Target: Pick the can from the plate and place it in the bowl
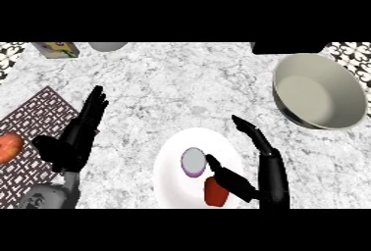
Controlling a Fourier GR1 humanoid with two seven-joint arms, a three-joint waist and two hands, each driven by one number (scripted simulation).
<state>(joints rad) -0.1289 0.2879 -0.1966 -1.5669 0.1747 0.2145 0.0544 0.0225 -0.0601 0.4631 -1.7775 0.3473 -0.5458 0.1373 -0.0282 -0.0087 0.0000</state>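
At the far left edge, just outside my left hand, a round orange-red fruit (9,148) lies on a dark placemat with a small pale block pattern (36,117), which sits on the white-and-grey marbled counter (167,88). My left hand (72,142) rests over the mat's right border, open, fingers straight and pointing away from me, holding nothing. Well beyond its fingertips, at the counter's far edge, stands a small box printed in yellow and purple (56,49), and just right of that is a pale grey round object (109,46), cut off by the view so that I cannot tell what it is. Between my two hands lies the round white plate (196,139), and on it is the can with a grey top and a purple rim (193,162), close to the inner side of my right hand. My right hand (270,169) is spread open beside the plate's right edge, fingers bent in towards the plate, not wrapped round anything. My thumb (226,175) stretches across the plate and its tip meets the can's right side. Under the thumb is a red shape (216,192), separate from the can. Beyond my right hand and to its right, well apart from the plate, sits the large grey metal bowl (304,78), and behind it a dark object (290,47) shows at the counter's far edge.
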